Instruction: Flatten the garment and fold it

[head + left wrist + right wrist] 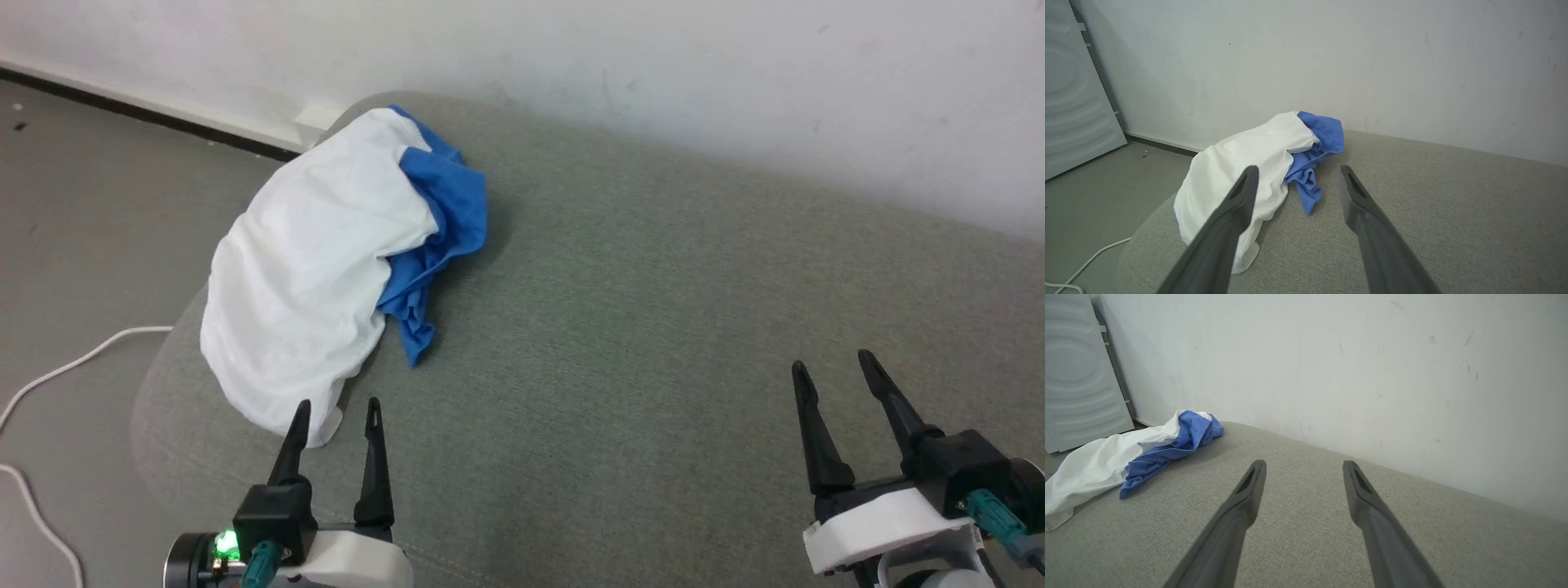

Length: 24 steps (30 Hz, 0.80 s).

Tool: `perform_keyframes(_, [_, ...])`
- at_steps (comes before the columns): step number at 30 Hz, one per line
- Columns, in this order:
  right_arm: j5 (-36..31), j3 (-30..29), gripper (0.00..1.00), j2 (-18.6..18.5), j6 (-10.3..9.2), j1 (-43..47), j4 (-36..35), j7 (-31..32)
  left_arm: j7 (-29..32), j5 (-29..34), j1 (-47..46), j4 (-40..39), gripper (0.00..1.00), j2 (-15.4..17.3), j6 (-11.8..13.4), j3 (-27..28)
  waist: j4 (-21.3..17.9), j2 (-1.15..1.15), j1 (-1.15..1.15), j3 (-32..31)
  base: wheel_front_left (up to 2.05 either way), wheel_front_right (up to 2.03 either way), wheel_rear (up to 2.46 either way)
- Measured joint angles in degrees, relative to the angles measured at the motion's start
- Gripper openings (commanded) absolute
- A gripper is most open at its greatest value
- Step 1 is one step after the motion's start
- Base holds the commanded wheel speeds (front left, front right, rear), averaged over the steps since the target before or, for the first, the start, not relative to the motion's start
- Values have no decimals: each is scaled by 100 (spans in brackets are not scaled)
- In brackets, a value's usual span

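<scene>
The shirt point(302, 278), bunched at ten o'clock, should be pinched at its near edge, perhaps the hem; left gripper point(338, 404) and right gripper point(831, 362) are spread wide, empty.

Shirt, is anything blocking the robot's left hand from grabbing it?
No, nothing visible. The open left hand is right by the shirt's near edge, with just bare grey cushion beside it.

The left pincer point(339, 402) sits at the lower left of the head view. Its two dark fingers point(375, 457) are spread wide, pointing up and empty. A green light point(224, 541) glows at its base. The right pincer point(831, 359), at the lower right, is equally spread, leaning slightly left and holding nothing.
</scene>
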Motion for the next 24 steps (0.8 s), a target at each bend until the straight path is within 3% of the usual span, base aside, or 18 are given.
perform_keyframes(24, [-8,101,100,2,0,88,23,-285,-300,-94,144,-37,100,-1,194,-164,771,0,0,-23,0,0,0])
